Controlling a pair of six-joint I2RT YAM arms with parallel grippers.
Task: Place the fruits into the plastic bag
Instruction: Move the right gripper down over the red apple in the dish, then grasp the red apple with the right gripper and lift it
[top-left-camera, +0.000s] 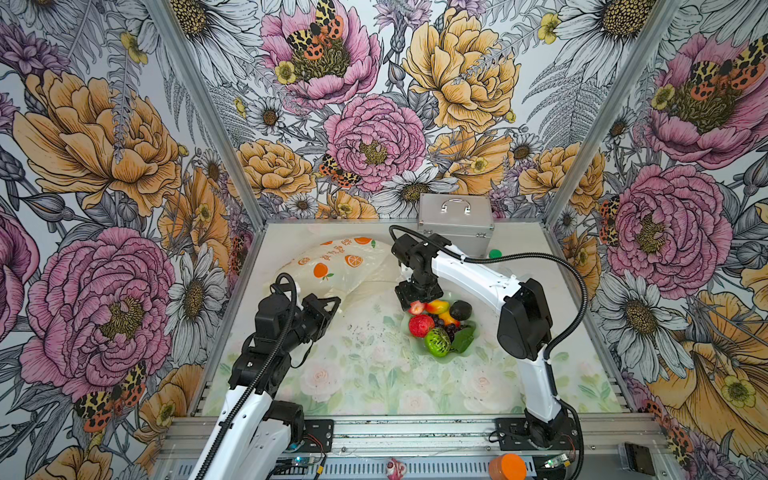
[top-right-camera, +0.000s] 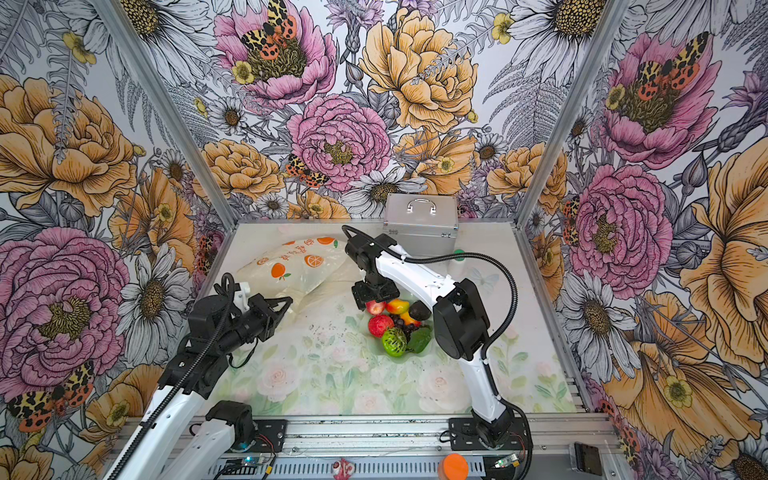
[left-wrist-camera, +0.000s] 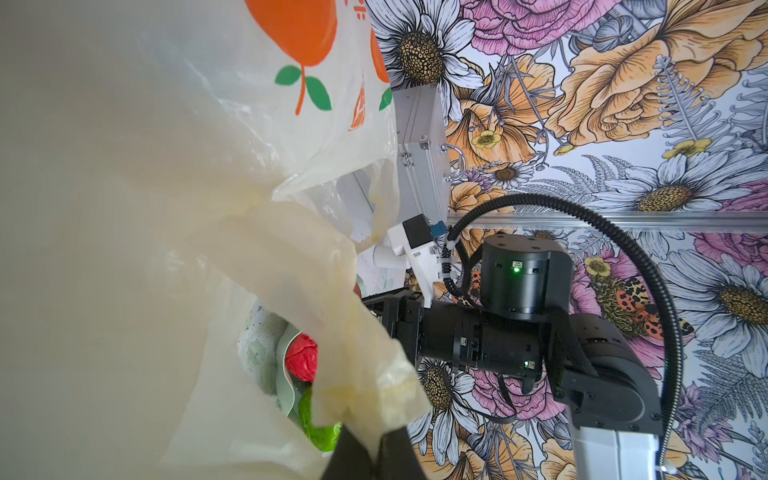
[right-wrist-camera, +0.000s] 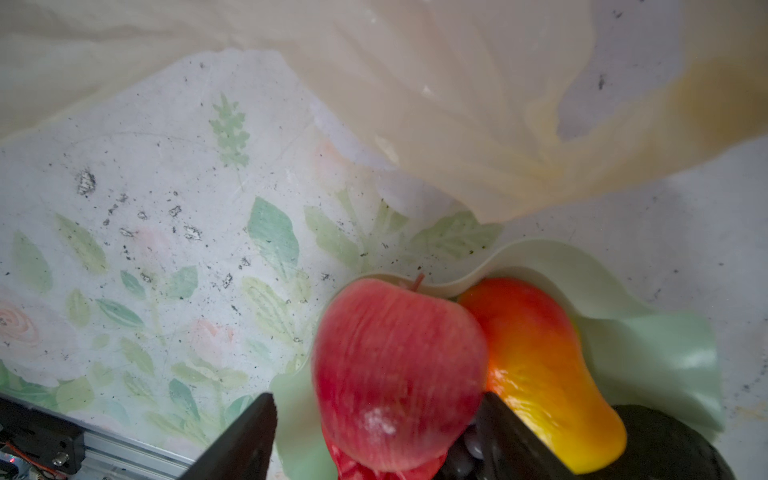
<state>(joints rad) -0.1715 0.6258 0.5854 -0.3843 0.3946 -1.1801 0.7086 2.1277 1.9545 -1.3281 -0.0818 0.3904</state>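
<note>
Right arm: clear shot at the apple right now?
Likely yes: its tool straddles the apple, jaws open, nothing between. The mango crowds one side; the bag lies clear.

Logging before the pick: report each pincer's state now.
Left pincer: closed on the plastic bag.
Right pincer: open, straddling the pink-red apple, not gripping it yet.

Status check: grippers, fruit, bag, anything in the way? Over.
Left gripper shut on plastic bag edge. Right gripper open, jaws straddling apple in dish, no grip yet. Mango tight beside apple, crowding one jaw.
</note>
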